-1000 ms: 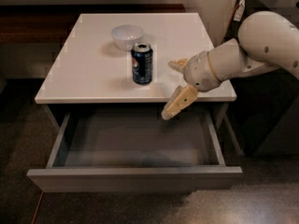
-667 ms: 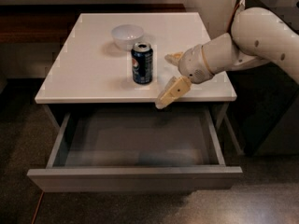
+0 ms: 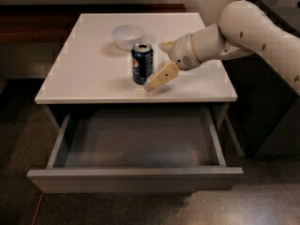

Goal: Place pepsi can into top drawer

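A dark blue pepsi can (image 3: 142, 63) stands upright on a white cabinet top (image 3: 84, 74), its long axis vertical and its silver end uppermost. Every place here is given from that can. Just behind it, a little toward the picture's left, sits a white bowl (image 3: 127, 35), apart from the can. Below and in front of the can, the top drawer (image 3: 136, 182) is pulled open, showing its shallow grey inside. Right beside the can, on the picture's right, is the gripper (image 3: 156, 65), on a thick white arm (image 3: 243, 32) reaching in from that side. Its two tan fingers are spread wide and hold nothing: one tip lies low by the can's base at the front, the other shows behind the can's upper right edge. So the can lies straight ahead of the spread fingers, partly between them — whether either touches it cannot be told. The coming move looks like a short sideways advance, then a squeeze across the can's round body
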You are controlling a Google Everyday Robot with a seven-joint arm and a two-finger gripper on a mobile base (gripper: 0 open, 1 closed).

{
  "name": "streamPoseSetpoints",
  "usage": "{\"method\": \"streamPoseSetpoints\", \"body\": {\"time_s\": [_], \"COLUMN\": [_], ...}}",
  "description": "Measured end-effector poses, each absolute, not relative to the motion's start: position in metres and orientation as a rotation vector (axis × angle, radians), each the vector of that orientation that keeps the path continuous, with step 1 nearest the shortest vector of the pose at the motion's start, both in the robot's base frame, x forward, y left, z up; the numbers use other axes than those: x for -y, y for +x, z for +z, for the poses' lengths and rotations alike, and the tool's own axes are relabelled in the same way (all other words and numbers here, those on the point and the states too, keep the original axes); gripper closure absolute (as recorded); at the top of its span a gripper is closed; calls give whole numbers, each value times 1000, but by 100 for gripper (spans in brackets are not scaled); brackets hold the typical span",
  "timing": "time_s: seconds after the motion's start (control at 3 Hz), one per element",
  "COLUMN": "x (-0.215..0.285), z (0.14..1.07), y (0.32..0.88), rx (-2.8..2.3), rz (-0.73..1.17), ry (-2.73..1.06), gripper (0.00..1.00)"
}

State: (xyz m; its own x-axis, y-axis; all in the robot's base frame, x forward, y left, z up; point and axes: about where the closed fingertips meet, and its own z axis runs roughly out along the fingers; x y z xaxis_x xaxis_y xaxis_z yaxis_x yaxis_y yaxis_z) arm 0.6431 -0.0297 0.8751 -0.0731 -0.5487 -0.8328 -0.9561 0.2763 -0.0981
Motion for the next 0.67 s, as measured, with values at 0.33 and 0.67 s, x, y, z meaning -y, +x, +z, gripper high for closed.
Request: {"method": "streamPoseSetpoints", "body": {"time_s": [0.33,0.67], "x": [21,11], "z": [882,891], "y": [660,666], "rx": [-1730,-1710], "rz": [649,670], "ry": [-1343,-1336], "gripper": [0,0]}}
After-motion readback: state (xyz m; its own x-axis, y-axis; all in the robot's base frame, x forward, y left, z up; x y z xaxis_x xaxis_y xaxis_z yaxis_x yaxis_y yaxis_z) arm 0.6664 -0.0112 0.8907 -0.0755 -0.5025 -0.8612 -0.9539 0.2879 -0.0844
